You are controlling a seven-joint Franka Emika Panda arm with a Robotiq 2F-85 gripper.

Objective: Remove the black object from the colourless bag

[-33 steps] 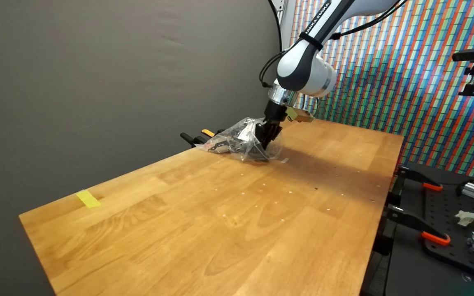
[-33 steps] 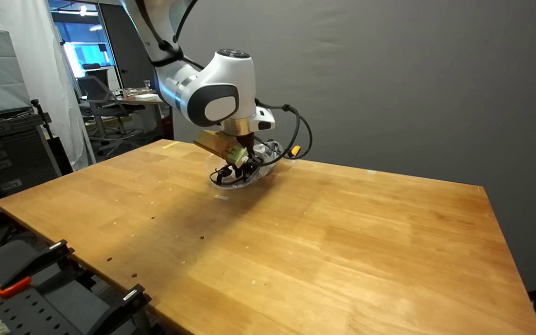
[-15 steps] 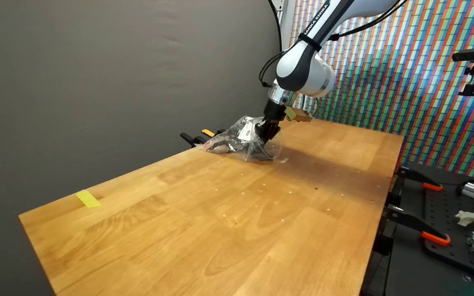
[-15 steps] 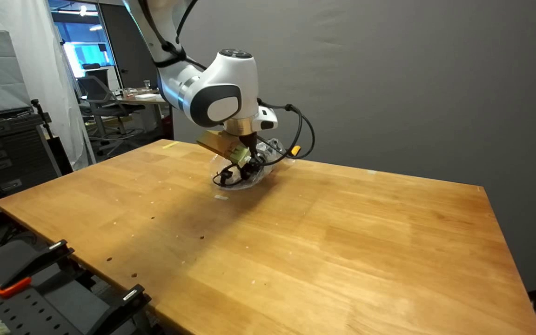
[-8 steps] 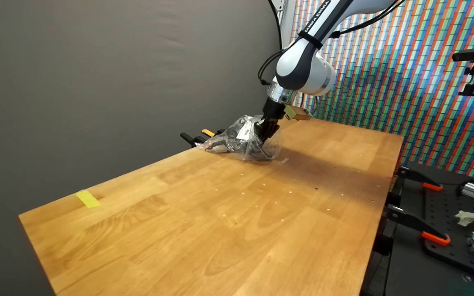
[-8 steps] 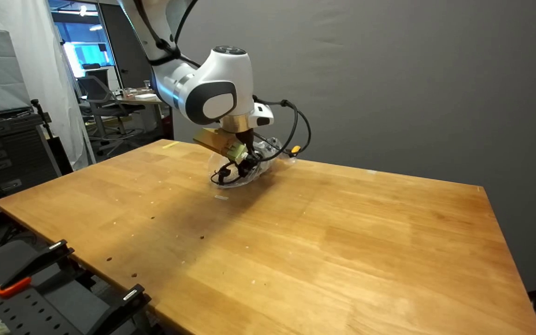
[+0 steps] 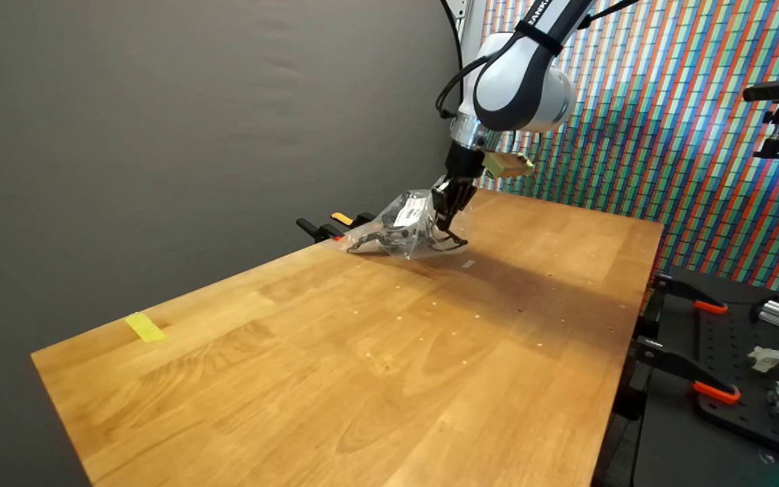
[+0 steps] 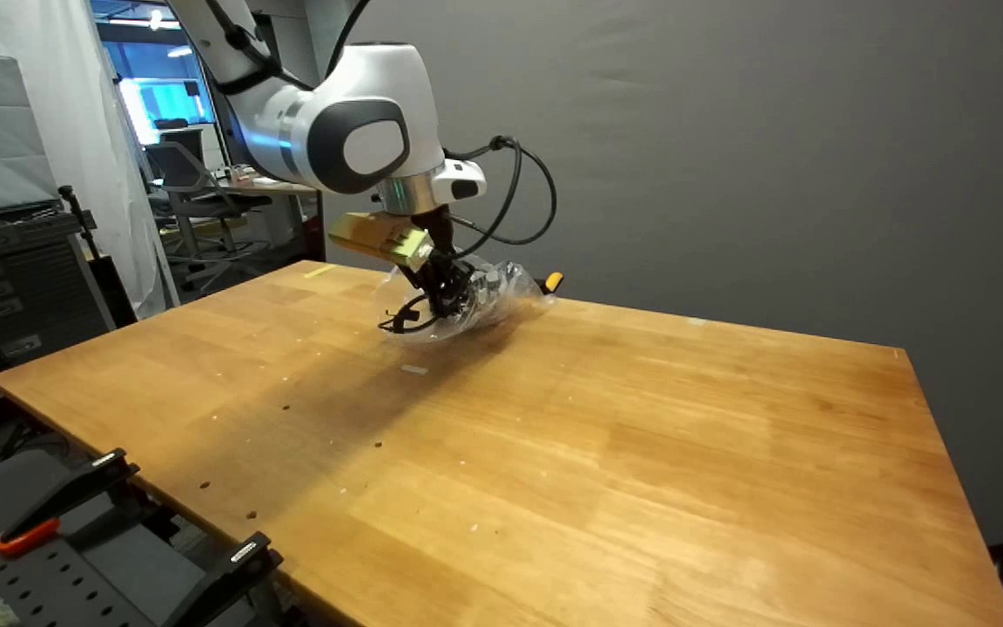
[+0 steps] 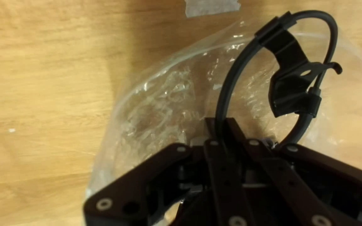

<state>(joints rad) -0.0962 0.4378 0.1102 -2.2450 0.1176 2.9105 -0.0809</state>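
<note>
1. Up goes the gripper (image 9: 223, 124): it sits higher than half a second ago, and the black object (image 9: 231, 77) is up a bit too.
2. Its two fingers (image 9: 237, 130) are pinched tight on the object's thin, round cord (image 9: 222, 103). A hard tug could make it roll or slip out.
3. Just past the fingers, the cord bends in a loop with a black clip (image 9: 286, 91). The clip has a small hook that might snag the plastic.
4. Round and under the loop is the colourless bag (image 9: 149, 116). I can't see if the loop is out of its mouth yet. In an exterior view, dark parts (image 7: 396, 233) and a white label (image 7: 410, 212) show through the plastic, so most of the object seems to be inside.
5. Below lies the wooden table (image 7: 335, 379). Nothing seems to pin the bag down, so it may come along if it clings. The bag's far end is near a yellow-handled clamp (image 7: 342, 218) and could catch there if it slides.
</note>
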